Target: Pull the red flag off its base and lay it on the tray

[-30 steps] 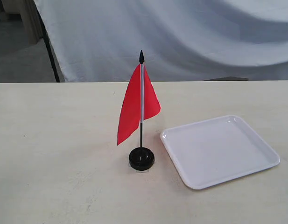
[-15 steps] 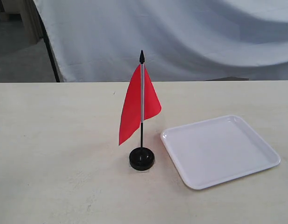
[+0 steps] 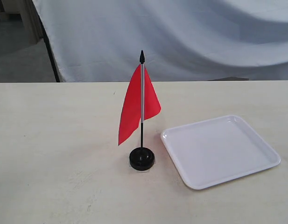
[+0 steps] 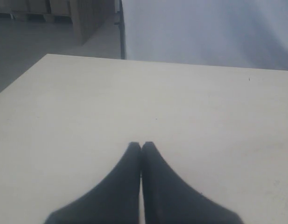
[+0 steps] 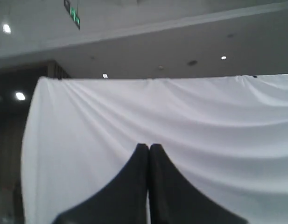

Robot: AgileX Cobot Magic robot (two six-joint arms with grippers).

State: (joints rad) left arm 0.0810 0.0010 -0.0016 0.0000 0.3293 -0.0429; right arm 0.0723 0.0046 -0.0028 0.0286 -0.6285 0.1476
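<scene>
The red flag (image 3: 133, 106) stands upright on its thin stick, planted in the small round black base (image 3: 142, 158) near the middle of the cream table. Just right of the base lies the white tray (image 3: 219, 150), with nothing in it. Neither arm shows in the exterior view. In the left wrist view my left gripper (image 4: 141, 145) is shut with nothing in it, over bare tabletop. My right gripper (image 5: 149, 147) is shut too, raised and facing the white drape; no task object appears in either wrist view.
The cream table (image 3: 50, 140) fills the exterior view. A white cloth backdrop (image 3: 181, 37) hangs behind its far edge, and a dark stand leg (image 3: 50, 51) is at the back left. The table's far corner edge (image 4: 45, 56) shows in the left wrist view.
The flag cloth has swayed very slightly; my right gripper has risen and turned, and nothing else has moved.
</scene>
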